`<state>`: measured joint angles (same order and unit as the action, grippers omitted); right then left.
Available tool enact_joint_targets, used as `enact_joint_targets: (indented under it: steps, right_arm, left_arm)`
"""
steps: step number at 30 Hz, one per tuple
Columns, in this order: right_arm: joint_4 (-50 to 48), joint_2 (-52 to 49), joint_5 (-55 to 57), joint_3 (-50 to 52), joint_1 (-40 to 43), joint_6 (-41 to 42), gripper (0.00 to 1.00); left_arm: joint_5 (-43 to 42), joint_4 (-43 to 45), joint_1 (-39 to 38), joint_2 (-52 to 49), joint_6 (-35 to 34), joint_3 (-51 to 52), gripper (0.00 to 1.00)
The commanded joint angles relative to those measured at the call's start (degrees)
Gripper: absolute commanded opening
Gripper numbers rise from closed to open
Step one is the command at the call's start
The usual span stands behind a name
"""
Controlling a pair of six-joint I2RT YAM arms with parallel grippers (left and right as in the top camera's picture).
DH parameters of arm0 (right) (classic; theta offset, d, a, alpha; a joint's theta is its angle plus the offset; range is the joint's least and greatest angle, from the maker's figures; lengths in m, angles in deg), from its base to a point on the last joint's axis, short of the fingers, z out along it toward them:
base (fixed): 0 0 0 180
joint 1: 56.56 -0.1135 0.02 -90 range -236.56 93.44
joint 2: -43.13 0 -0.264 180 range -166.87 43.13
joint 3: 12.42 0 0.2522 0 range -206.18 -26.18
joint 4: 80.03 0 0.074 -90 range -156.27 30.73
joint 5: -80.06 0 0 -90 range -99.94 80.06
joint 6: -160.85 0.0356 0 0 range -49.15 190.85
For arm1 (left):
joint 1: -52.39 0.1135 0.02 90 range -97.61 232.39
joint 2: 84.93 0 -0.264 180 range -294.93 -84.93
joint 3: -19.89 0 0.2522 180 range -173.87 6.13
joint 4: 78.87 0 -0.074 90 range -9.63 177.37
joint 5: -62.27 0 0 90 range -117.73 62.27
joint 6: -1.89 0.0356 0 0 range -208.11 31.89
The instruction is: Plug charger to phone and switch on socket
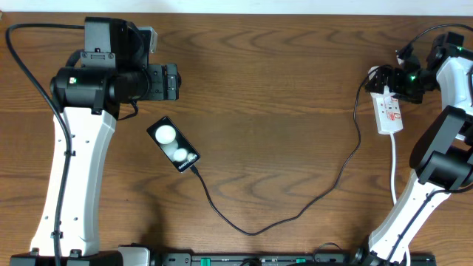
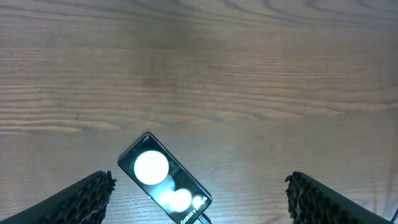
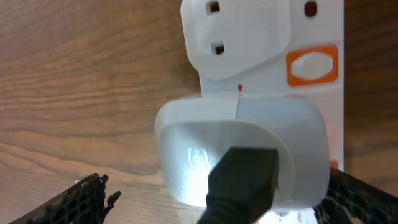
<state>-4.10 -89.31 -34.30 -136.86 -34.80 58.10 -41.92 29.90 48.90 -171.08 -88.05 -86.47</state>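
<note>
Phone, marked "Galaxy", lies on the bench below the spread, empty left tool, with the charger meeting its lower end; the right tool stands spread astride the white adapter seated in the socket.

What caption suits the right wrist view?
White adapter with the black charger cable, plugged into the socket near an orange switch.

Warm brown with wavy darker grain on the table. Glossy black on the phone, with three round white spots and white lettering toward its 5 o'clock end. Plain black along the charger. White on the socket, orange round its switch at 2 o'clock in the right wrist view. White on the adapter, black on the connector at its 6 o'clock.
</note>
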Motion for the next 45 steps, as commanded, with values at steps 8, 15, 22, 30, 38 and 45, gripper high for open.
enact_joint_targets:
  steps: [8, 15, 22, 30, 38, 45]
  right_arm:
    - [9.31, 1.73, 8.44, -8.70, 2.91, 5.95, 0.99]
    - [20.28, 3.26, 13.62, -18.47, 4.68, 8.24, 0.99]
    - [27.06, 9.29, 10.54, -21.99, 4.44, 12.96, 0.99]
    - [34.64, 16.50, -13.22, -21.97, 4.39, 14.43, 0.99]
    - [34.05, 17.03, -2.05, -21.90, 4.42, 14.43, 0.99]
    - [32.79, 17.03, 1.46, -21.90, 4.87, 14.40, 0.99]
  left_arm:
    - [0.57, -0.13, 0.17, 0.00, 0.79, -0.85, 0.91]
    - [0.57, -0.13, 0.17, 0.00, 0.79, -0.85, 0.91]
    - [0.57, -0.13, 0.17, 0.00, 0.79, -0.85, 0.91]
    - [0.57, -0.13, 0.17, 0.00, 0.79, -0.85, 0.91]
    - [0.57, -0.13, 0.17, 0.00, 0.79, -0.85, 0.91]
    - [0.57, -0.13, 0.17, 0.00, 0.79, -0.85, 0.91]
